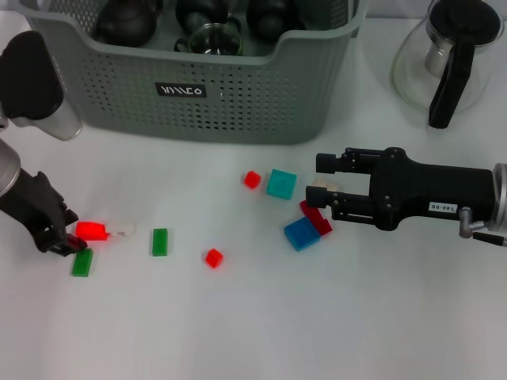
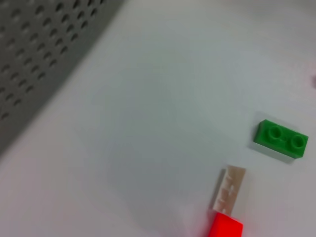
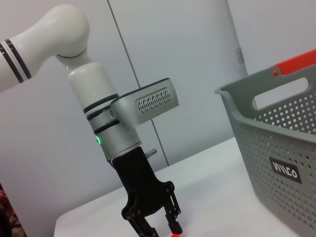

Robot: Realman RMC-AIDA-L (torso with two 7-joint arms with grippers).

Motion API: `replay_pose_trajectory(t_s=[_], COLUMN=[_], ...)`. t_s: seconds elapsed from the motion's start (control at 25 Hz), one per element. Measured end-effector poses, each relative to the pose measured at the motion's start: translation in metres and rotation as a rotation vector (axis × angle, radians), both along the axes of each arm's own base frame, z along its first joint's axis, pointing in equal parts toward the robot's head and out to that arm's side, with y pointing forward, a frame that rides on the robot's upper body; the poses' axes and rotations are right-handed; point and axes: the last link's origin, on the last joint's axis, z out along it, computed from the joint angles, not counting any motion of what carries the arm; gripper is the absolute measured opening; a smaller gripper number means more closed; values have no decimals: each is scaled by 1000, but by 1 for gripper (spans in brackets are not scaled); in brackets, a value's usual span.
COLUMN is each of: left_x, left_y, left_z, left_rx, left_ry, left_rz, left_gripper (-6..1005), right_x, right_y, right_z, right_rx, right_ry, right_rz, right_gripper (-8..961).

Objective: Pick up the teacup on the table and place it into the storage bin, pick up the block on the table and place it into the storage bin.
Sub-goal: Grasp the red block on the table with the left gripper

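**A:** Two grippers in shot. Left gripper is low at the table's left edge, fingertips down by the bright red block. Its fingers look spread, one tip on either side of that block's end, though I can't say they've pinched it.

**B:** Right gripper?

**A:** Hovering on the right, jaws parted, nothing between them. Just past its tips lie a cream block, a dark red block and a blue block.

**B:** Bin?

**A:** At the back, dark teapots and a glass cup already inside. Scattered in front: teal block, two small red cubes, two green bricks. A whitish piece touches the bright red block's end

**B:** Anything else?

**A:** Glass carafe, far right, beside the bin
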Motion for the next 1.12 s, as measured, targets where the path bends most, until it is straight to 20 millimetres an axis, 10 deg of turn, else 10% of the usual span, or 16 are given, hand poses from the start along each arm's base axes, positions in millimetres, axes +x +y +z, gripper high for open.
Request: replay_pose_trajectory(t_s=[1.12], left_x=[7], left_y=[2], left_z=[-8], left_rx=[-11], left_ry=[-2], left_rz=[-17], left_gripper=[424], right_x=[0], right_y=[1], right_z=[0], right_rx=[4], right_ry=[-4], right_rz=[0], right_gripper=[641])
